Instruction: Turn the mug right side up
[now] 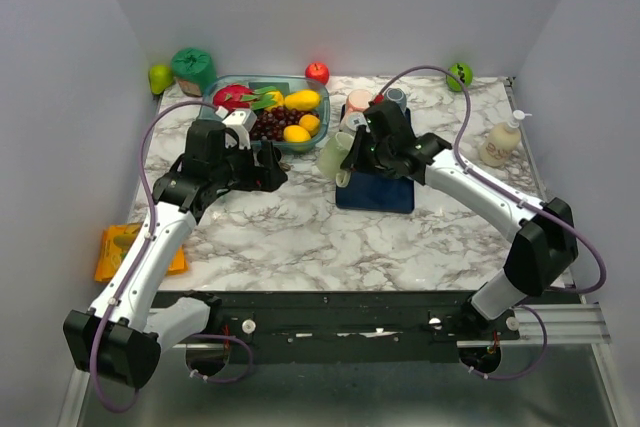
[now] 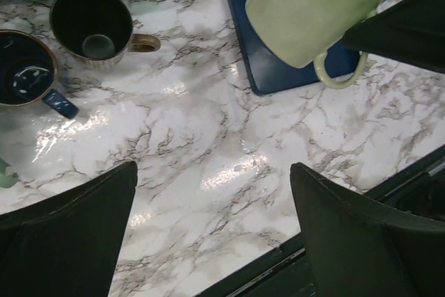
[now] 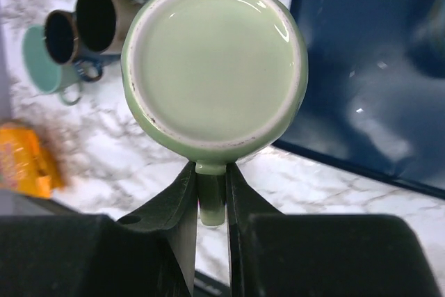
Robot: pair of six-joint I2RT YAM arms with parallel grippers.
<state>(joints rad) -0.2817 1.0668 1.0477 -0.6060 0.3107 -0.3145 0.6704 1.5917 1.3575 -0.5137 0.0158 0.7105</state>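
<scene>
A: Where is the mug (image 3: 215,60)?
B: At the left edge of the blue mat (image 3: 368,88), tipped on its side, base facing the right wrist camera. It is held clear of the mat.
A: And the right gripper (image 3: 211,172)?
B: Nearly closed, pinching the mug's handle (image 3: 211,203).
A: The left gripper (image 2: 214,172)?
B: Spread wide, holding nothing, above the marble table (image 2: 208,123).

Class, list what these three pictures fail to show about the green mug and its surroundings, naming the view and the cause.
- Inside of the green mug: the right wrist view shows only its base, the left wrist view only its side.
- Brown mug and blue mug: mostly hidden by the left arm in the top view.
- Orange packet: blurred in the right wrist view, print unreadable.
</scene>
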